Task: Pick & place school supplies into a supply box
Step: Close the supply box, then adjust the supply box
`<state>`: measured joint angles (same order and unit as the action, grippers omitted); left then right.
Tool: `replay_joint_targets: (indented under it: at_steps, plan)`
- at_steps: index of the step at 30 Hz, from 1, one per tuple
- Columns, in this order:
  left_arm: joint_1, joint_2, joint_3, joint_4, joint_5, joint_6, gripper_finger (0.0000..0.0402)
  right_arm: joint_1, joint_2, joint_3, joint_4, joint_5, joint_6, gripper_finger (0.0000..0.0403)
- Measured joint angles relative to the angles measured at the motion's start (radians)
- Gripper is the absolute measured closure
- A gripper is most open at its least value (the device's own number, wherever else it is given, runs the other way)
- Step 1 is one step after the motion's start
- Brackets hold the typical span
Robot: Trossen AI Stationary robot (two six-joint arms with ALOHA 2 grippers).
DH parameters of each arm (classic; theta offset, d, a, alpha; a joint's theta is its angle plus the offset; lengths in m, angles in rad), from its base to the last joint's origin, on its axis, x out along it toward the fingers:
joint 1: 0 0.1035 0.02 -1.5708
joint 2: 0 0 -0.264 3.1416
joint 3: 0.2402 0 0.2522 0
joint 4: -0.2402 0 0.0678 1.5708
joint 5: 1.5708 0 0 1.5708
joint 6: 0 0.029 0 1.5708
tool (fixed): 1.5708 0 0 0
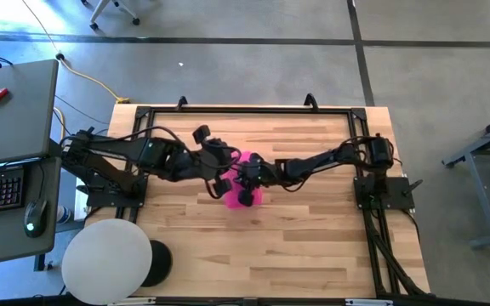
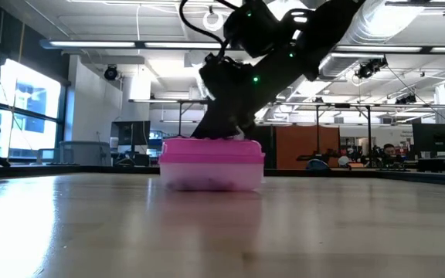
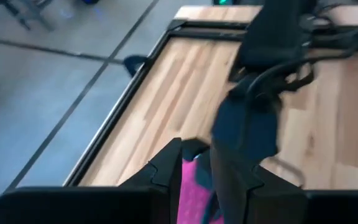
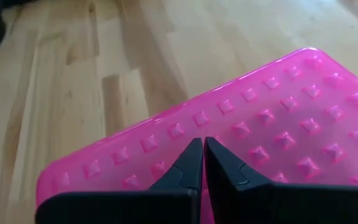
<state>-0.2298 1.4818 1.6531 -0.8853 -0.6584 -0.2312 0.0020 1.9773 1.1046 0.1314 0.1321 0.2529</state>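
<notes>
Your supply box (image 1: pixel 243 189) sits mid-table, pink lid down on its clear base. The right gripper (image 4: pixel 202 163), fingers pressed together, rests directly over the lid; the left gripper (image 3: pixel 194 171), part spread, hovers beside it.

Two black jointed arms (image 1: pixel 134 157) with looping cables and pointed claw fingers (image 4: pixel 188 171).

We see the supply box (image 2: pixel 212 164) lying flat near the middle of the wooden table, its bright pink lid (image 4: pixel 272 124) closed over a clear translucent base. The lid's top is covered in rows of small raised studs. Dark shapes show dimly through the base; we cannot identify them.
</notes>
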Motion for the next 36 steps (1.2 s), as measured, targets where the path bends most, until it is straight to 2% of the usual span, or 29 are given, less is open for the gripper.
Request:
replay_joint_targets:
  at_steps: [5, 10, 13, 16, 20, 22, 25, 29, 33, 34, 36]
  plan:
    - [0.0, 0.0, 0.0, -0.091, -0.032, -0.088, 0.0286, 0.028, -0.064, -0.004, -0.092, -0.047, -0.183, 0.0402]
    - [0.0, 0.0, 0.0, -0.162, -0.032, -0.173, 0.0286, 0.04, -0.183, -0.01, -0.289, -0.11, -0.418, 0.0402]
    - [0.0, 0.006, 0.0, -0.174, -0.032, -0.211, 0.0286, 0.039, -0.26, -0.013, -0.42, -0.107, -0.507, 0.0402]
    - [0.0, 0.006, -0.001, -0.184, -0.015, -0.247, 0.0286, 0.045, -0.335, -0.012, -0.459, -0.146, -0.538, 0.0402]
    - [0.001, 0.027, -0.033, -0.179, -0.031, -0.297, 0.0286, 0.09, -0.406, -0.01, -0.448, -0.294, -0.502, 0.0403]
    - [0.001, 0.041, -0.074, -0.161, -0.037, -0.314, 0.0286, 0.126, -0.423, -0.01, -0.459, -0.328, -0.469, 0.0403]
    - [0.029, 0.052, -0.157, -0.065, -0.024, -0.323, 0.0286, 0.196, -0.417, -0.012, -0.495, -0.257, -0.422, 0.0403]
    - [0.108, 0.079, -0.276, 0.18, 0.131, -0.264, 0.0298, 0.286, -0.41, -0.094, -0.439, -0.121, -0.33, 0.0403]
    - [0.218, 0.12, -0.369, 0.443, 0.322, -0.158, 0.0341, 0.345, -0.42, -0.209, -0.339, 0.008, -0.198, 0.0403]
    - [0.249, 0.125, -0.39, 0.452, 0.367, -0.141, 0.0354, 0.351, -0.421, -0.24, -0.289, 0.045, -0.175, 0.0403]
    - [0.304, 0.165, -0.406, 0.548, 0.413, -0.112, 0.038, 0.353, -0.422, -0.301, -0.176, 0.111, -0.133, 0.0403]
